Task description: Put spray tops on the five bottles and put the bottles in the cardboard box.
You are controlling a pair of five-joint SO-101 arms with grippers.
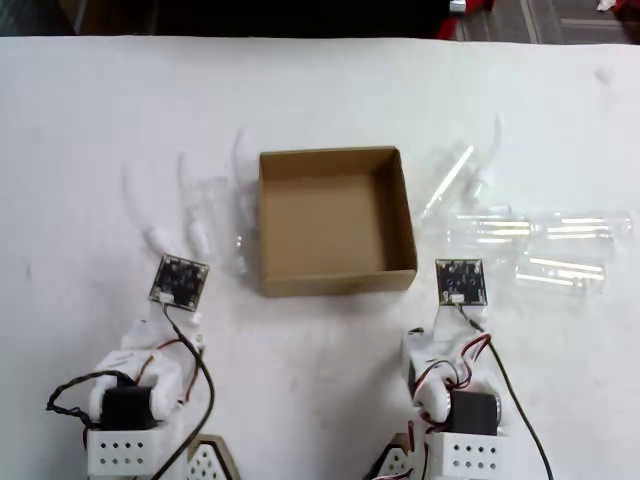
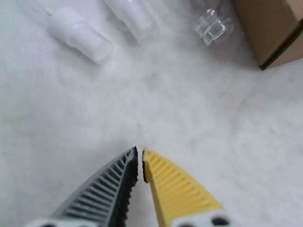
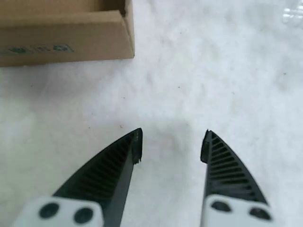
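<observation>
The open cardboard box (image 1: 335,215) stands mid-table with nothing inside. To its left lie white spray tops (image 1: 160,240) with thin curved tubes; two spray tops (image 2: 80,35) and a clear bottle neck (image 2: 215,26) lie ahead of my left gripper (image 2: 140,153). That gripper is shut on nothing and hovers low over the bare table. Several clear bottles (image 1: 525,245) lie on their sides to the right of the box. My right gripper (image 3: 172,141) is open and holds nothing, just in front of the box's near corner (image 3: 61,35).
The left arm (image 1: 140,385) and right arm (image 1: 455,390) sit at the table's near edge, one on either side of the box. White table (image 1: 320,90) stretches behind the box. A bottle edge (image 3: 293,16) shows off to the right gripper's side.
</observation>
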